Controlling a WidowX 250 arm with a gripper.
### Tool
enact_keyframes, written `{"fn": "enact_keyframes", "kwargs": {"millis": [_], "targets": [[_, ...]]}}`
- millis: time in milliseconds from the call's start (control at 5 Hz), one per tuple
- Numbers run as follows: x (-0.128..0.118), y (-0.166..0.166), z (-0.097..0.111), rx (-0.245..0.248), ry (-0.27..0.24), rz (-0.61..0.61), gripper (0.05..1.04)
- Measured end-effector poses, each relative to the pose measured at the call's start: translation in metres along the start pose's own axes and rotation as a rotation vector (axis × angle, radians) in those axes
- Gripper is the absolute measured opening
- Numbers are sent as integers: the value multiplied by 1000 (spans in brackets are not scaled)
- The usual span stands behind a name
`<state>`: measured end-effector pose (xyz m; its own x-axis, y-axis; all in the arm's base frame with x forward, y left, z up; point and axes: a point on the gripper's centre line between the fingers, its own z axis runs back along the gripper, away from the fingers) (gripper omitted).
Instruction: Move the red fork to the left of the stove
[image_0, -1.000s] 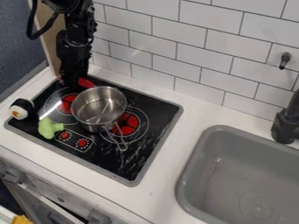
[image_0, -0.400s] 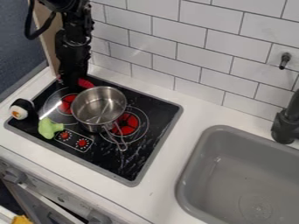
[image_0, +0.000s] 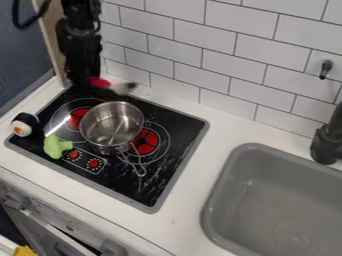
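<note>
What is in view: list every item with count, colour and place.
Red fork: one, red with a greyish end, over the stove's back-left corner
Pot: one, silver, on the stove
Green toy: one, green, stove's left
Small toy: one, black, white and orange, stove's left edge
Stove: one, black, left
Sink: one, grey, right
Faucet: one, black, right edge
Wall fixture: one, dark, upper right
Counter: one, white, around stove
Yellow item: one, bottom left
Tiled wall: one, white, behind
Arm, gripper: one each, black, upper left

From above at a slant, the one view faces the stove and sink (fairly close in)
</note>
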<state>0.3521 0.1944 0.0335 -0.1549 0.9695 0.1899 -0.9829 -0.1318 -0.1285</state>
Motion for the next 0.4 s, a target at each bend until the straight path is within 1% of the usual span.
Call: {"fn": "enact_keyframes", "kwargs": {"millis": [200, 400], "targets": [[-2, 7, 29, -55, 3, 11, 382], [-17, 15, 62, -125, 44, -54, 382]]}}
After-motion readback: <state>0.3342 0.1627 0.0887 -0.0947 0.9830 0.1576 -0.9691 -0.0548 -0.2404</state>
